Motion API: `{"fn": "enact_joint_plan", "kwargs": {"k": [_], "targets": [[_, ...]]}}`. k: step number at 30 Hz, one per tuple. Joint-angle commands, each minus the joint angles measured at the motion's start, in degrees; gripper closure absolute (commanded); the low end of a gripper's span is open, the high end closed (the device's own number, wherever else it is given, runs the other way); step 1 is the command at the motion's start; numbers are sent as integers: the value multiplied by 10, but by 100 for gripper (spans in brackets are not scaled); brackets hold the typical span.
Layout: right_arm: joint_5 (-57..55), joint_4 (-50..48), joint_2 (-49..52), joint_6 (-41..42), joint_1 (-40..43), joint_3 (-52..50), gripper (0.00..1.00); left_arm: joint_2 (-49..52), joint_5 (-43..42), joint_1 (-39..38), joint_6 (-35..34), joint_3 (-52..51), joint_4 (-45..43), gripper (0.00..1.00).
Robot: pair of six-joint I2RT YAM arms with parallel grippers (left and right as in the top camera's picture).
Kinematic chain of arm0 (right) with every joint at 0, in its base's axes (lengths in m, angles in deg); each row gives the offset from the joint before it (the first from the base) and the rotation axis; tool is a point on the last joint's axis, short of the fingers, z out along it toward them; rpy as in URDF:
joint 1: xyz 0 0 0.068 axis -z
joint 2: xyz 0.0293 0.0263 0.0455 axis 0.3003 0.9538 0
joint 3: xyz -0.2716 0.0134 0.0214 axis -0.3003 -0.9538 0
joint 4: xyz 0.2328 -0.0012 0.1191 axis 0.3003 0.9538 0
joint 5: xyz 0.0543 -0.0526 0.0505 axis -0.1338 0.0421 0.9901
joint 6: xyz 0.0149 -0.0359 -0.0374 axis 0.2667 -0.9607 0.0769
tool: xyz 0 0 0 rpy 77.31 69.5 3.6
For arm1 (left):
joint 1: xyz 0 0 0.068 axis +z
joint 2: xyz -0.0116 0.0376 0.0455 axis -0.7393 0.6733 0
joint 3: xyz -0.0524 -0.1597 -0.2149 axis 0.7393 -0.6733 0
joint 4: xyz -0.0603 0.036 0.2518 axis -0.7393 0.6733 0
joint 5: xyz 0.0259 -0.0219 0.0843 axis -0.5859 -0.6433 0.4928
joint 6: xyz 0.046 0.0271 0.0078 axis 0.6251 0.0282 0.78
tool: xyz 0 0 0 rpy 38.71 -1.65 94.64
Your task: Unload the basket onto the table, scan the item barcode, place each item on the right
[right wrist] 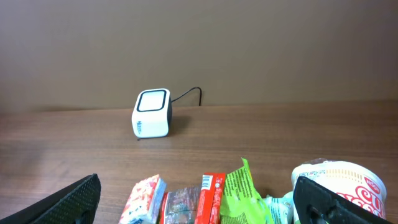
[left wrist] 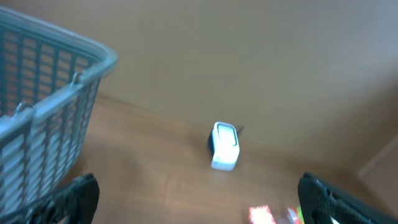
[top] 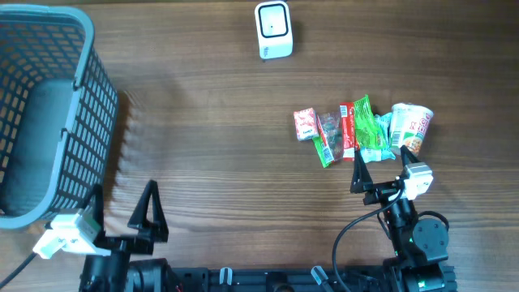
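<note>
Right tool open, empty, just short of snacks near table's right edge. Left tool open, idle. Packets overlap: risk double pick, barcode hidden from scanner.

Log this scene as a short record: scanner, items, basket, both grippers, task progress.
scanner: white barcode scanner at the table's far edge, nothing near it
items: row of snack packets ending at a cup noodle, right side of table
basket: grey plastic basket at far left; looks empty
left gripper: open, holding nothing, near the basket
right gripper: open, holding nothing, just short of the items
progress: no item picked up yet, none at the scanner
</note>
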Motion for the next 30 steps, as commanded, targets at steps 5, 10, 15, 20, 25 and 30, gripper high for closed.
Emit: {"fn": "enact_joint_plan", "kwargs": {"k": [5, 10, 15, 20, 25, 30], "targets": [[-9, -2, -6, -2, 3, -1, 0, -65, -16, -7, -1, -173, -308, 0], [-9, -2, -6, -2, 3, -1, 0, -65, -24, -10, -1, -259, -475, 0], [-9, -2, -6, -2, 3, -1, 0, -66, -24, -10, -1, -362, -588, 0], [-9, -2, -6, -2, 3, -1, 0, -66, -24, -10, -1, -434, -601, 0], [-9, -2, -6, -2, 3, -1, 0, -66, -24, -10, -1, -454, -567, 0], [-9, -2, -6, -2, 3, -1, 0, -66, -26, -10, 0, -478, -535, 0]]}}
